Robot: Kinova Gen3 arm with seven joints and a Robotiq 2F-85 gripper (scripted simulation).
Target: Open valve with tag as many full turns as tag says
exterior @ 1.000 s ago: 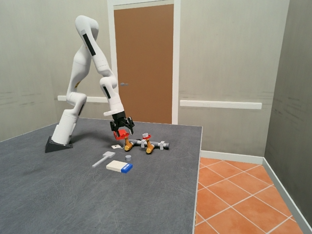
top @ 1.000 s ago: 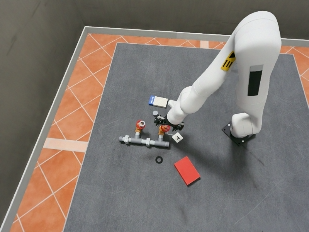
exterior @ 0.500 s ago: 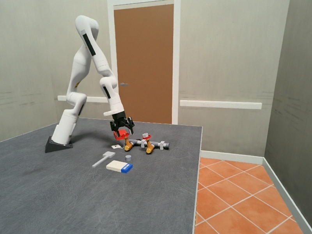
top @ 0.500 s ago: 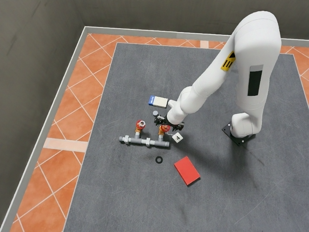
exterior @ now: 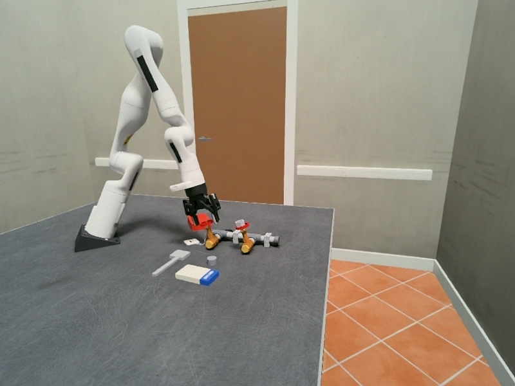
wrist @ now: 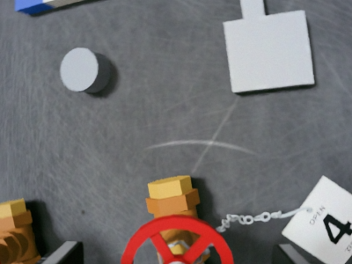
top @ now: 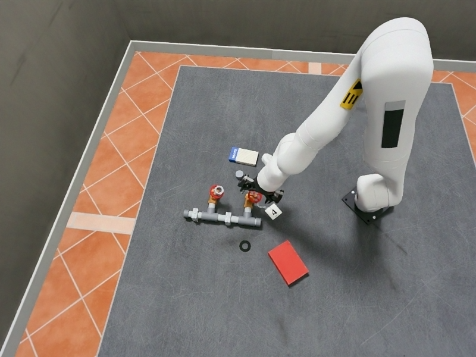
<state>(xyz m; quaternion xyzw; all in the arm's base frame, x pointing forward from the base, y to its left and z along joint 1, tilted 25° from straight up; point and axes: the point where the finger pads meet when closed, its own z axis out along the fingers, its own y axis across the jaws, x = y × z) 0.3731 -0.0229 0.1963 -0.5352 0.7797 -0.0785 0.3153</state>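
A grey pipe (top: pixel 222 218) carries two brass valves with red handwheels. The right valve's handwheel (top: pixel 252 200) has a white tag (top: pixel 273 211) chained to it; the tag reads "OPEN 4" in the wrist view (wrist: pixel 323 222). The left valve (top: pixel 212 192) has no tag. My gripper (top: pixel 259 191) is open, its fingers standing wide on either side of the tagged handwheel (wrist: pixel 177 241) without touching it. In the side view my gripper (exterior: pixel 201 215) sits just over that wheel (exterior: pixel 201 223).
A cream and blue box (top: pixel 243 156), a small grey cylinder (top: pixel 239 174) and a grey paddle (exterior: pixel 170 261) lie behind the valves. A black ring (top: pixel 242 243) and a red block (top: pixel 288 262) lie in front of the pipe.
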